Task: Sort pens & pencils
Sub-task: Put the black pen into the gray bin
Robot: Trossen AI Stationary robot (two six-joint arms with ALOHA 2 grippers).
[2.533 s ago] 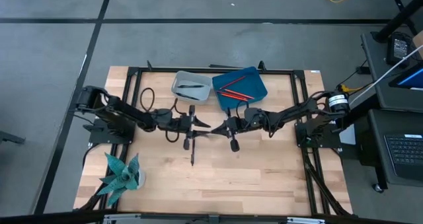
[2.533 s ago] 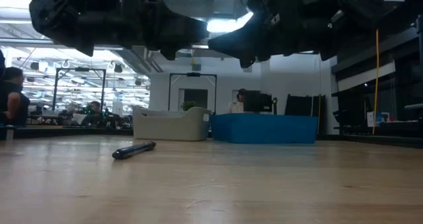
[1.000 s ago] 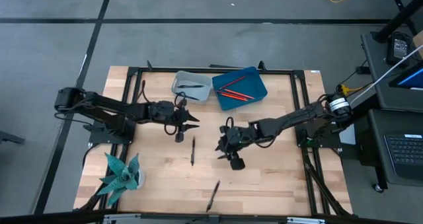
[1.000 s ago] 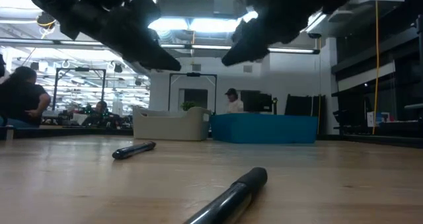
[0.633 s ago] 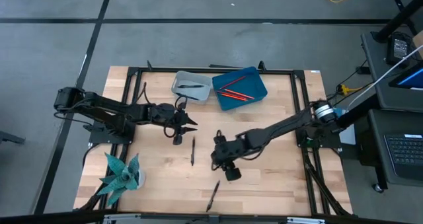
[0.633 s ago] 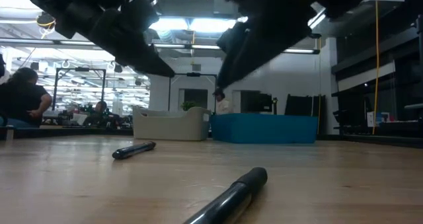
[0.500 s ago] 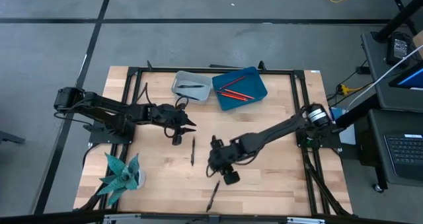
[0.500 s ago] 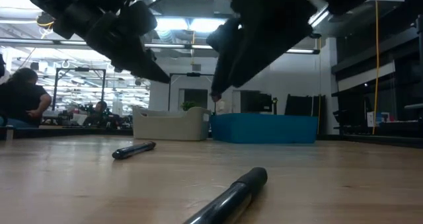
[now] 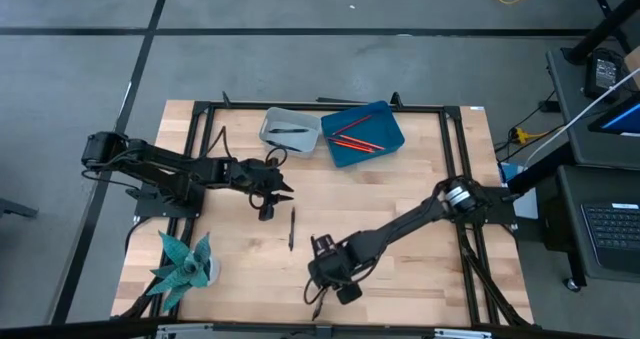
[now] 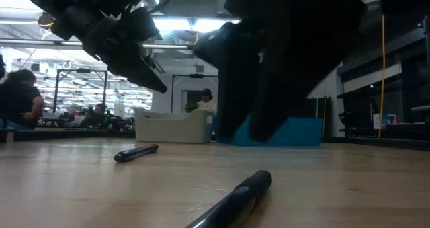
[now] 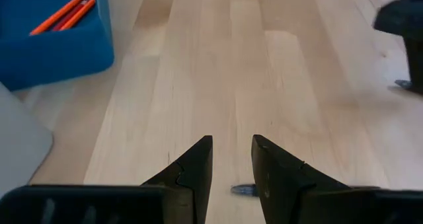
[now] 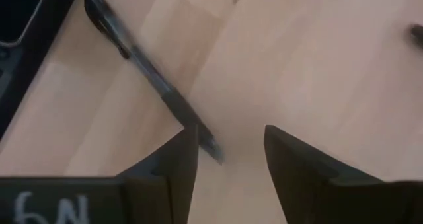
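Right gripper: the right arm's two-finger gripper reaches low over the near middle of the light wooden table. Its dark fingers stand apart with bare wood between them and grip nothing.

Near pen: a thin black stick-shaped pen lies flat on the table close to the near edge, just beside the right gripper. In the right wrist view its tip ends in the gap next to one finger; whether it touches that finger cannot be told. In the low view it is the closest object.

Middle pen: a second black pen lies flat farther in, left of centre, well apart from the first one.

Left gripper: the left arm's gripper hangs above the table on the left, just on the far side of the middle pen. Its fingers stand parted and hold nothing; the end of that pen shows between them, lower down.

Grey tray: a pale grey rectangular plastic tray sits at the far edge, with dark pens lying in it.

Blue tray: a blue rectangular plastic tray sits just right of the grey one and holds the thin red-orange pencils.

Near-left corner: a teal folded-paper plant stands there.

Room beyond: people sit in the background in the low view.
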